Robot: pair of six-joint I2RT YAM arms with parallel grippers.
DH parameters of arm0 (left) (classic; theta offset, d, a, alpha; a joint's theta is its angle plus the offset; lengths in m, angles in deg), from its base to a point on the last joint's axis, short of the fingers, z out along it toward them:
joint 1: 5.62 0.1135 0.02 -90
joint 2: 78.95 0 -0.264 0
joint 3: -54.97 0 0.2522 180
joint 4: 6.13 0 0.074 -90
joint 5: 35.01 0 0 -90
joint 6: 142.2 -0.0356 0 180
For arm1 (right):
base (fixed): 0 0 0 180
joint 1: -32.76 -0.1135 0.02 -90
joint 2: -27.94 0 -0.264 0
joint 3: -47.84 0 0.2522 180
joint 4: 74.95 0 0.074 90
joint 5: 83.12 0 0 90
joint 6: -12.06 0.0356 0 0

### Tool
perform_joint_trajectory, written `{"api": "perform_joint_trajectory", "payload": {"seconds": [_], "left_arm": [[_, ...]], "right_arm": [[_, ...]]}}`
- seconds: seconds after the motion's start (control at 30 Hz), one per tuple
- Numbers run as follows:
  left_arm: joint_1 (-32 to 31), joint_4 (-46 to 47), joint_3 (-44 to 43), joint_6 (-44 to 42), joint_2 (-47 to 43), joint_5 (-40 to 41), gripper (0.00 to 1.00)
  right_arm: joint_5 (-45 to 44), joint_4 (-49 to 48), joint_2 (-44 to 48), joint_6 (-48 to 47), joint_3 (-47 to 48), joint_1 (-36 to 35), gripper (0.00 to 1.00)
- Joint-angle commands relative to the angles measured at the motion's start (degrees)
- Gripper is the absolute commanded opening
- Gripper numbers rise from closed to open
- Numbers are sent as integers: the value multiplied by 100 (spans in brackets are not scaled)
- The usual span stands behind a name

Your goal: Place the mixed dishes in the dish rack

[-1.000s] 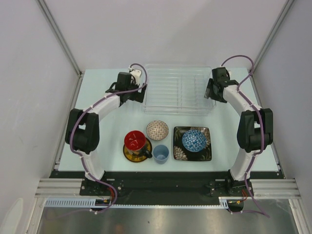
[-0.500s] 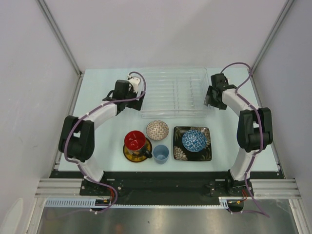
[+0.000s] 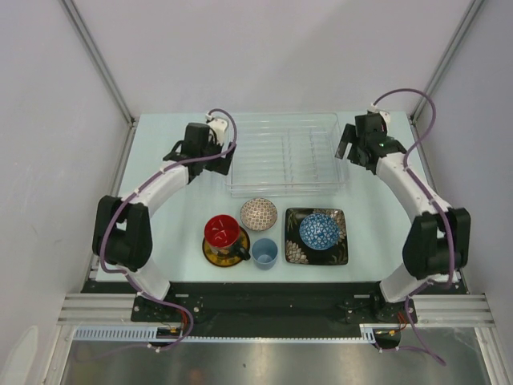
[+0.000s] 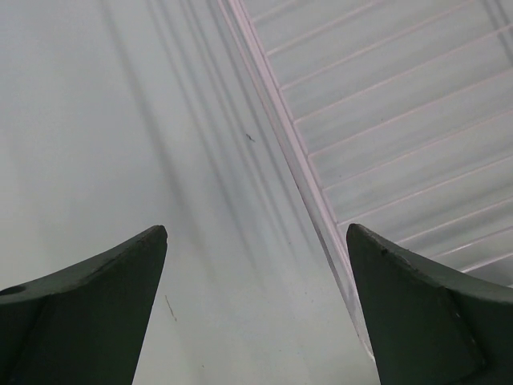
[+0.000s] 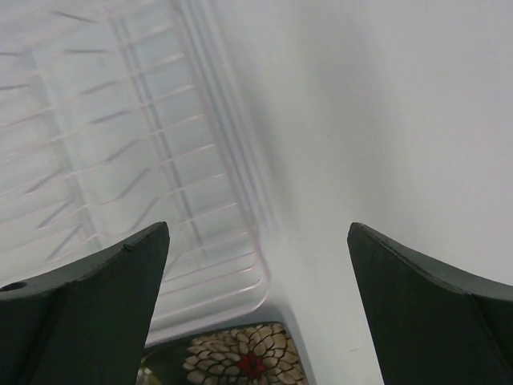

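Dish rack (image 3: 284,152) lies between the grippers: left gripper (image 4: 256,237) at 9 o'clock, right gripper (image 5: 258,233) at 3, both spread wide and empty; its long axis runs 9-to-3.

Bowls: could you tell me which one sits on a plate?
The blue patterned bowl, on the black floral square plate; the small beige-brown bowl stands on the table.

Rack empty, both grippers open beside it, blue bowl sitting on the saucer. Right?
Not quite: the top view shows the blue bowl on the black plate, not the saucer, which holds the mug. Rack empty, left gripper and right gripper open beside it: yes.
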Motion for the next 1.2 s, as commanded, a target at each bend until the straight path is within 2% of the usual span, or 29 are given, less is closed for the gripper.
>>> {"api": "perform_joint_trajectory", "payload": {"seconds": [0.0, 0.17, 0.3, 0.4, 0.63, 1.17], "left_arm": [[14, -208, -549, -69, -166, 30, 100], [14, -322, -568, 1, -227, -31, 100], [14, -340, -462, 28, -359, -49, 100], [14, -366, -436, 37, -394, -49, 100], [14, -349, -365, 2, -438, -49, 100], [14, -366, -304, -33, -588, -49, 100]], "right_arm": [[-554, 87, 1064, 98, 58, -671, 100], [-240, 351, 1321, 475, -197, -2329, 100], [69, 1, 1041, 950, -461, -2999, 90], [402, -280, 750, 1214, -575, -3264, 84], [543, -817, 56, 1583, -725, -3581, 82], [227, -1345, -569, 1829, -1173, -3862, 75]]}}
